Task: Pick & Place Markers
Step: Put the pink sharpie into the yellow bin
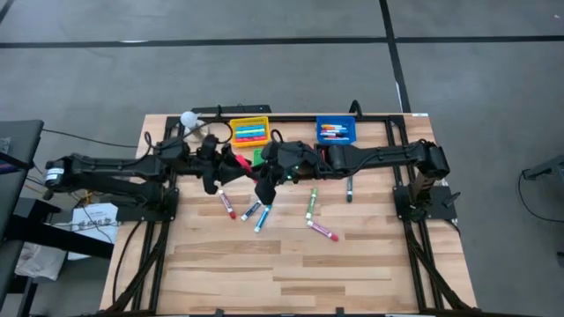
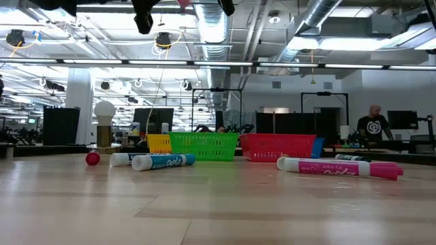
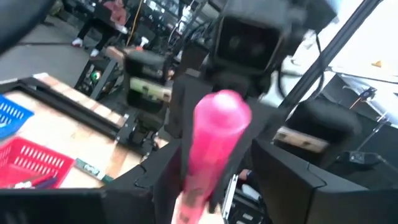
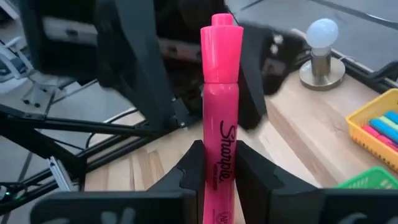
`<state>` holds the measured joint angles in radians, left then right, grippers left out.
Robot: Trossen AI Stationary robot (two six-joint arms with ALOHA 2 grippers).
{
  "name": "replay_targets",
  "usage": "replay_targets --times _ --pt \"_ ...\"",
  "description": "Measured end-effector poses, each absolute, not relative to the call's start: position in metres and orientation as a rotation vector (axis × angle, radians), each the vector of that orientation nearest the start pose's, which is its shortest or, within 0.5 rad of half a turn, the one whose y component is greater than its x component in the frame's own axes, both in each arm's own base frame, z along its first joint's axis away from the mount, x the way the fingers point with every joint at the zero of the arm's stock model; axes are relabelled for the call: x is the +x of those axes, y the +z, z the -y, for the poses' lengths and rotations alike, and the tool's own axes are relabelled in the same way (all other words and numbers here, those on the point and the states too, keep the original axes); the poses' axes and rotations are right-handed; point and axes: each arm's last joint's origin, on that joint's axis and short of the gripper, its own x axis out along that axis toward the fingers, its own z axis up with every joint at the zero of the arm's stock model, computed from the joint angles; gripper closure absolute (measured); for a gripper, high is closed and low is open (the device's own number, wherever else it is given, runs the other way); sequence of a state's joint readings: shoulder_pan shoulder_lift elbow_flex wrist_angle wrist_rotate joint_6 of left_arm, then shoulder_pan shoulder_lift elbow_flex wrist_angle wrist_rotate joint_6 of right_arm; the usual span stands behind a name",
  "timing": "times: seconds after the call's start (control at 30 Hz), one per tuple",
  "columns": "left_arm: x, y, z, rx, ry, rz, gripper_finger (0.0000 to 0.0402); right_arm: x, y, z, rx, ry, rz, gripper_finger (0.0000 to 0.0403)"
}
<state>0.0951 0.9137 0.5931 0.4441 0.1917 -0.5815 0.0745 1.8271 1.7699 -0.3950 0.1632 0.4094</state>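
One pink marker (image 4: 221, 112) sits mid-air near the table's far edge, clamped low in the right gripper (image 4: 219, 163) jaws, long axis pointing out at the left gripper (image 3: 208, 180), whose jaws look spread around its tip.

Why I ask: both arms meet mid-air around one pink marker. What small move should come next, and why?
Probably the left tool should close on the marker. The right tool is shut on the pink marker, while the left tool's fingers stand apart on either side of its cap, so the handover looks still under way. Then the left arm can carry it toward the red basket.
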Motion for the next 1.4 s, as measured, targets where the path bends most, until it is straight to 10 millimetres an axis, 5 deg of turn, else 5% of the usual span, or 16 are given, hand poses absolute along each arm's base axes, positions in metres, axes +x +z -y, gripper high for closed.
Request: replay_targets --times 0.4,0.63,0.73,0.97,1.4 --pt "0.219 0.301 -0.016 -0.530 -0.123 0.145 0.0233 0.422 0.364 -0.027 0.350 -0.166 -0.411 0.0351" --pt "0.219 0.301 -0.016 -0.532 -0.119 0.147 0.0313 0.422 0.364 -0.028 0.353 -0.165 -0.408 0.0349" --pt "0.219 0.301 -0.016 -0.520 -0.115 0.149 0.0345 0.422 0.364 -0.028 0.364 -0.168 -0.405 0.0336" --pt "0.219 0.301 -0.016 -0.526 -0.120 0.145 0.0345 0.421 0.362 -0.029 0.335 -0.112 -0.440 0.0293" --pt "0.218 0.294 -0.028 -0.501 -0.043 0.091 0.0345 0.385 0.323 -0.039 0.171 -0.229 -0.971 0.0274"
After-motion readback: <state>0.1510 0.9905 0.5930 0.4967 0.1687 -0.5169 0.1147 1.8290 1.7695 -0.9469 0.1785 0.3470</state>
